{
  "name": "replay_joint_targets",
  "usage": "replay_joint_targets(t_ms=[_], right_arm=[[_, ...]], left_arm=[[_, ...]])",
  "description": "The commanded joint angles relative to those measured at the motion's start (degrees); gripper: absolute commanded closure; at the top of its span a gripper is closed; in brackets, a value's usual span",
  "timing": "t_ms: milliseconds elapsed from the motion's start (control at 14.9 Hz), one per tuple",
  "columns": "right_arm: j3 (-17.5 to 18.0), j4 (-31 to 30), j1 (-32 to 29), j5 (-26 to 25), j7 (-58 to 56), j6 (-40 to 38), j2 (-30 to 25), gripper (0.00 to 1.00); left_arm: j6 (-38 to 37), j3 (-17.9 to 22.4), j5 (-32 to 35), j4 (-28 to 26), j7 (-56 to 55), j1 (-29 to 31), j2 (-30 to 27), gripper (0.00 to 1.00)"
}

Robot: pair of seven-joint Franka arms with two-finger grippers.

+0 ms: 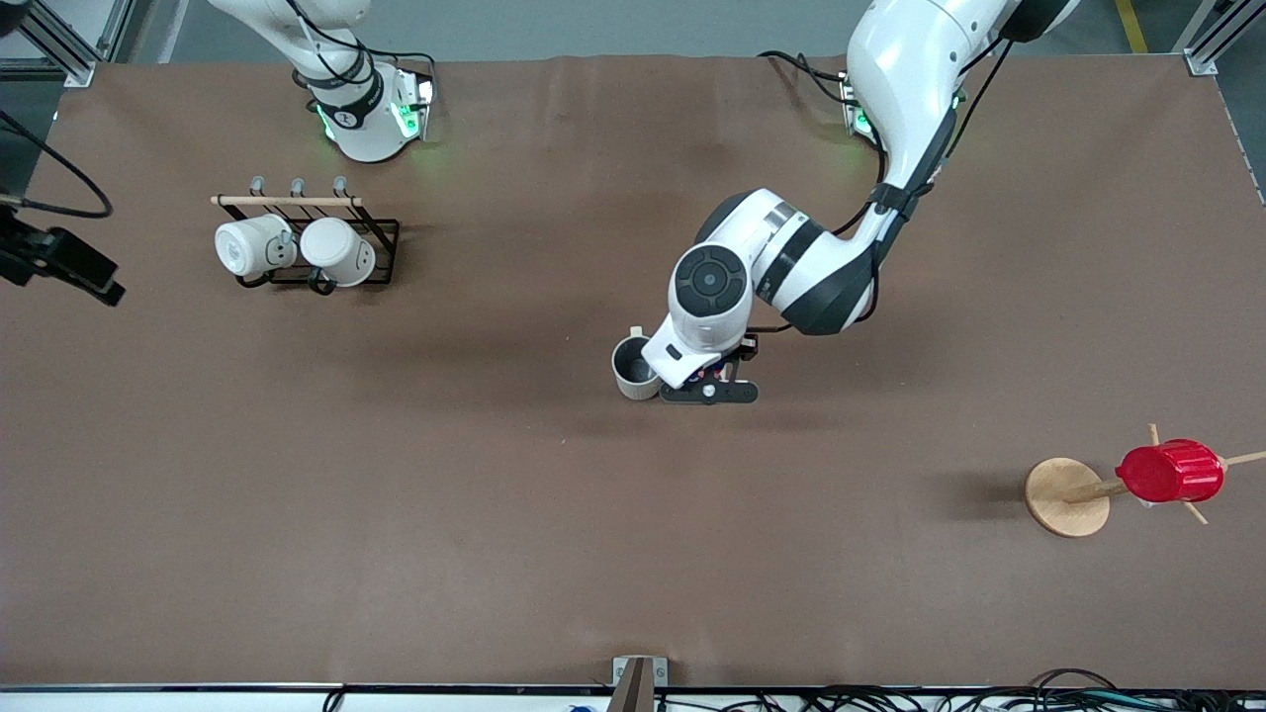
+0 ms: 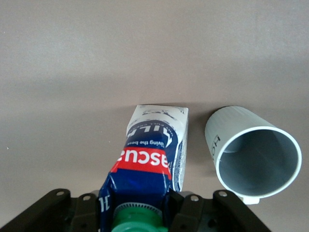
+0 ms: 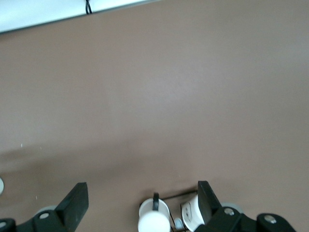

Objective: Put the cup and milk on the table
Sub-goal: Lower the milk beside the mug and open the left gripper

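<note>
milk (image 2: 152,154) beside cup (image 2: 253,152), left wrist only

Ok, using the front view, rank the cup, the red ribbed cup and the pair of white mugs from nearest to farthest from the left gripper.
1. The cup, right beside the left gripper, mid-table.
2. The pair of white mugs, on the black rack toward the right arm's end.
3. The red ribbed cup, on the wooden stand toward the left arm's end.
</note>
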Motion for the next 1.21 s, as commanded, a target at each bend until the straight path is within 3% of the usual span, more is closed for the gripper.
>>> replay_joint_targets(t_ms=[0, 67, 134, 201, 268, 335, 805, 1140], right_arm=[[-4.53, -2.30, 0.46, 2.20, -5.38, -3.35, -3.16, 0.00], [-6.82, -2.38, 2.56, 2.20, -6.44, -4.41, -3.51, 0.00], [-10.14, -2.47, 4.75, 2.20, -6.88, -4.85, -3.78, 0.00], [-11.40, -2.73, 6.43, 2.20, -6.80, -4.86, -3.69, 0.00], [-11.15, -2.65, 6.45, 2.29, -6.80, -4.86, -3.69, 0.00], [-11.15, -2.47, 6.53, 2.38, -6.71, -4.42, -3.61, 0.00], [-11.15, -1.77, 6.80, 3.08, -9.26, -4.16, -3.26, 0.00], [-11.32, -0.71, 7.06, 4.92, -9.61, -3.54, -3.17, 0.00]], left_arm=[[-1.24, 0.28, 1.16, 1.60, -0.85, -0.91, 0.74, 0.86], [-1.24, 0.20, 1.16, 1.60, -0.76, -1.00, 0.74, 0.83], [-1.24, 0.11, 1.16, 1.60, -0.67, -1.00, 0.74, 0.74], [-1.24, 0.02, 0.89, 1.60, -1.11, -0.91, 0.65, 0.53], [-1.24, 0.02, 1.15, 1.51, -0.59, -0.82, 0.30, 0.21], [-1.24, 0.02, 1.42, 1.33, -0.32, -0.82, 0.12, 0.00], [-1.24, -0.07, 1.24, 0.11, -0.50, 2.95, -5.23, 0.00], [-1.24, -0.42, 0.72, -6.13, 1.78, 8.83, -13.48, 0.00]])
